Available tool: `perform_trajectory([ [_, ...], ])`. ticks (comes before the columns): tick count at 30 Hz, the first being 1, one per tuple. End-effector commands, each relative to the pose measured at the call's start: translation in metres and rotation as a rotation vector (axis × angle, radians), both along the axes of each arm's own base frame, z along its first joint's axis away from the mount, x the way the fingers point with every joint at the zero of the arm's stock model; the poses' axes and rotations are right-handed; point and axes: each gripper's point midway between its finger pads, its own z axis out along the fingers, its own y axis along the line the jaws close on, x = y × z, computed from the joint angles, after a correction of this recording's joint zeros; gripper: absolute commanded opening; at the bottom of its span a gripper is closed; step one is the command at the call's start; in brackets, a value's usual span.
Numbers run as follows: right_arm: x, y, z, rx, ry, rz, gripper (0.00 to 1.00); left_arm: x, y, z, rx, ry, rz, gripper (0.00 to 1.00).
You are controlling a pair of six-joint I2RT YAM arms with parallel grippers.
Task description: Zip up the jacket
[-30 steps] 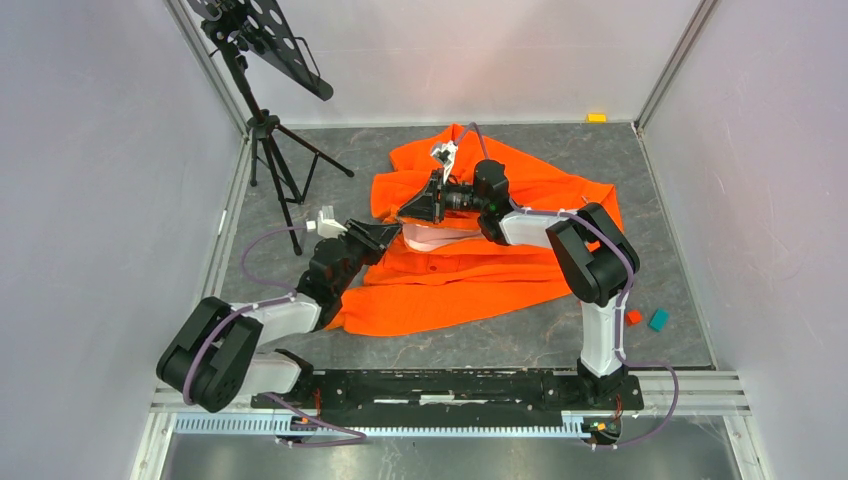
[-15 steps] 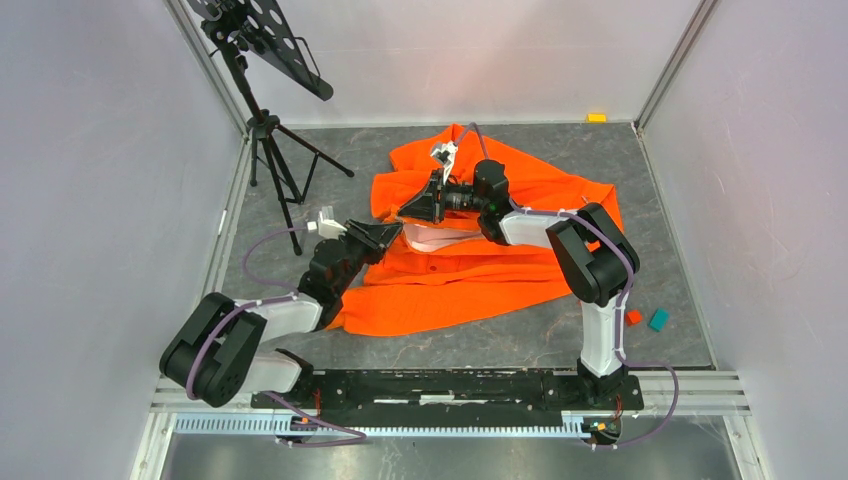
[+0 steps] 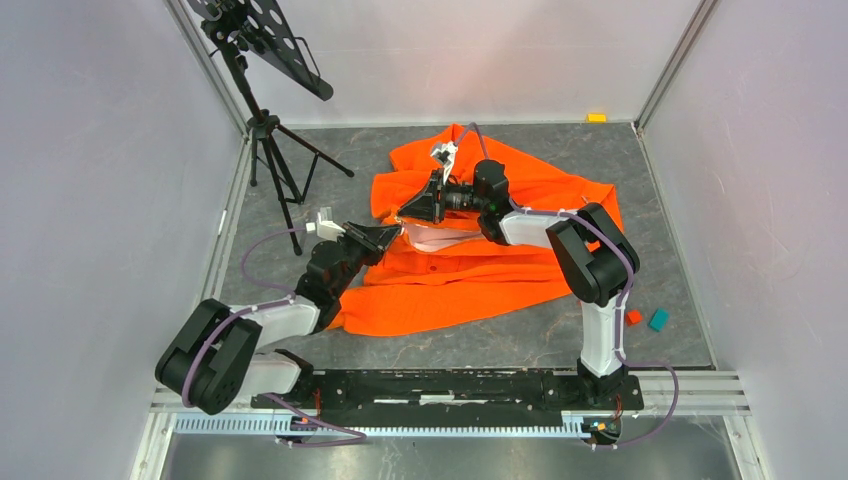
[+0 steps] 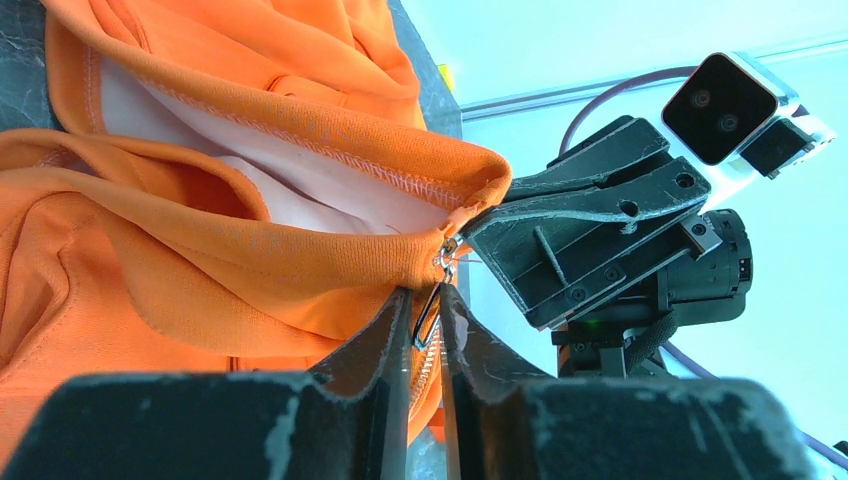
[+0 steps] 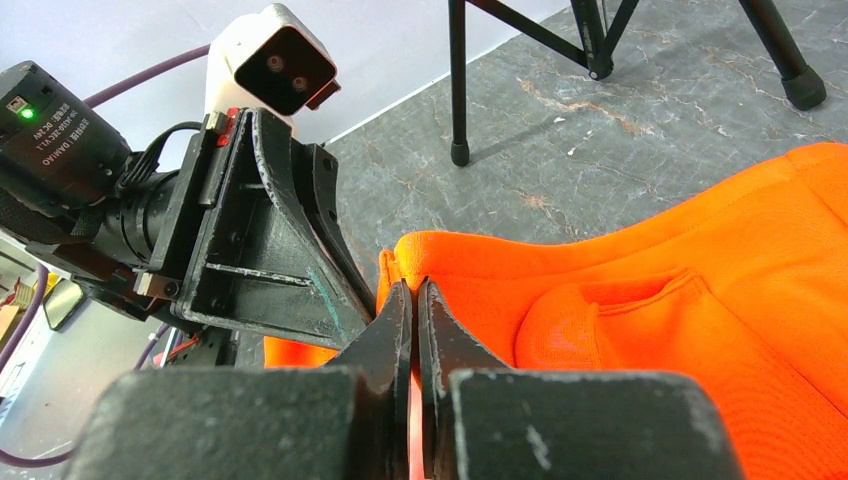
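The orange jacket (image 3: 500,240) lies spread across the middle of the grey table, its pale lining (image 3: 440,238) showing at the open hem end. My left gripper (image 3: 396,232) is shut on the metal zipper pull (image 4: 430,312) at the hem end of the front; the zipper teeth (image 4: 428,372) run down between its fingers. My right gripper (image 3: 402,212) is shut on the orange hem edge (image 5: 415,262) just opposite, fingertips almost touching the left gripper. The jacket also fills the left wrist view (image 4: 200,250).
A black tripod stand (image 3: 268,130) with a perforated tray stands at the back left. Small red (image 3: 633,317) and teal (image 3: 658,320) blocks lie at the right, a yellow block (image 3: 597,117) at the back wall. Walls close in on three sides.
My left gripper has edged slightly up and to the right along the jacket front toward the collar. The right arm has held still.
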Motion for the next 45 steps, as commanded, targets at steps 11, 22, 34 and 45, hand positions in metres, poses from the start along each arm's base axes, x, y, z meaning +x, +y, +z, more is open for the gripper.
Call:
perform_trajectory([
  [11,0.0,0.002,0.024,0.036,-0.07,0.004,0.0,-0.008,0.004,0.005,-0.011,0.004,-0.003,0.26],
  [22,-0.001,0.002,0.026,0.038,-0.073,0.003,0.0,-0.007,0.002,0.003,-0.007,0.019,-0.012,0.2],
  [34,-0.002,0.017,0.034,0.026,-0.086,-0.032,0.0,-0.01,-0.03,0.021,0.088,-0.079,-0.184,0.02],
  [45,0.006,0.034,0.072,0.047,-0.058,-0.11,0.0,-0.023,-0.07,0.002,0.157,-0.051,-0.246,0.02],
])
